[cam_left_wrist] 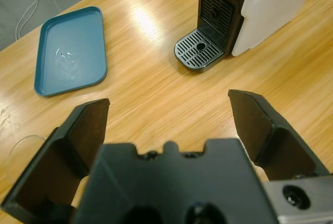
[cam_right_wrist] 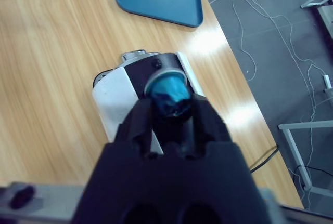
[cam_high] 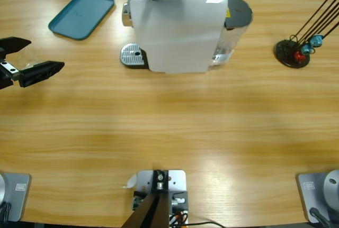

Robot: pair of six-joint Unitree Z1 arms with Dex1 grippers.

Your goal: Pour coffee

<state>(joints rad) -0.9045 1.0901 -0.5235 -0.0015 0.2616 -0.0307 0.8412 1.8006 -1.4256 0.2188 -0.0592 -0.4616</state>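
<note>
The task looks barely begun. A white coffee machine [cam_high: 177,29] stands at the table's [cam_high: 169,122] far edge, near the middle, and its round drip tray [cam_left_wrist: 199,51] is bare: no cup under the spout, and no coffee showing in any view. Above the machine's top, the right gripper [cam_right_wrist: 169,110] has its jaws open over a teal coffee capsule [cam_right_wrist: 168,93], though whether the capsule is in the machine's slot yet, and whether the slot is open, is unclear. At the table's left edge the left gripper [cam_left_wrist: 169,117] hangs with jaws spread wide and empty. A teal tray [cam_high: 82,14] lies at the far left corner. Brewing and pouring remain.
</note>
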